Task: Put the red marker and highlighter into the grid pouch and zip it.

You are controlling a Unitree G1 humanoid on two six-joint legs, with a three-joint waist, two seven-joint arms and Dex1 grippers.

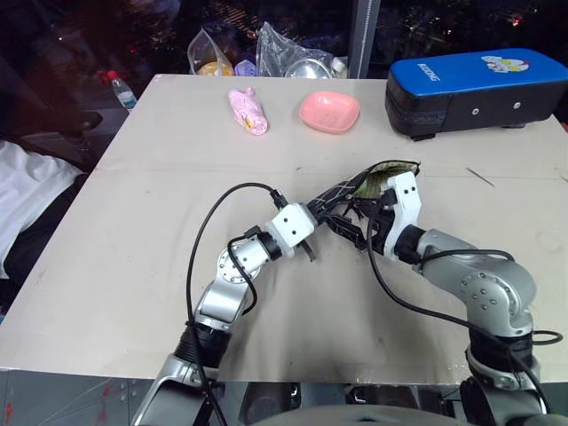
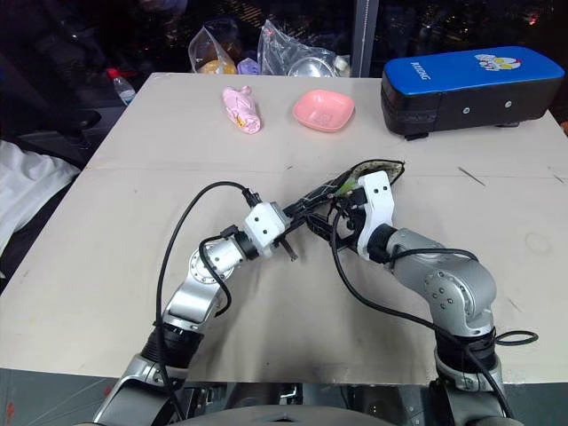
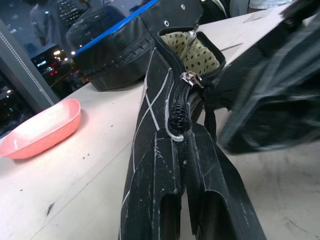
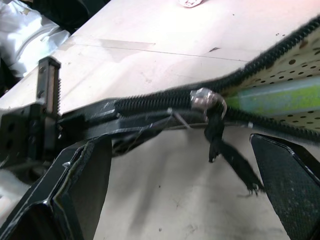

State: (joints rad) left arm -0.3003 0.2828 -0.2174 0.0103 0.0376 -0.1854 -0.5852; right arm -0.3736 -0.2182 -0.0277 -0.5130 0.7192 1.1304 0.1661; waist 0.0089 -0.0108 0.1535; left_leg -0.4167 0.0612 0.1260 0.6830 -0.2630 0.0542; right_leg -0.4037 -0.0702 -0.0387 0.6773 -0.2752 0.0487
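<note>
Grippers meet over the middle of the pale table (image 1: 133,266), nearest to the robot. The left gripper (image 1: 321,216) is clamped on one end of the grid pouch (image 3: 155,130) and holds it lifted off the table, with the zipper side turned up. The right gripper (image 4: 180,165) has its two fingers spread wide, and the black zipper pull (image 4: 220,137) hangs between them, touching neither finger as far as I can see. The silver slider (image 3: 191,80) sits partway along the zipper, so the end near the left gripper is closed and the far end is open. In the open part the tan dotted lining (image 3: 200,52) shows, and the highlighter (image 4: 280,99) lies inside, pale green. The red marker I cannot make out. Farther on the table there is a pink bowl (image 1: 329,111) and beside it a pink toy (image 1: 248,110). At the far right corner stands a blue-and-black hard case (image 1: 475,89). At the far edge lie clear plastic bags (image 1: 284,53), and a small bottle (image 1: 122,89) stands off the far left corner.
</note>
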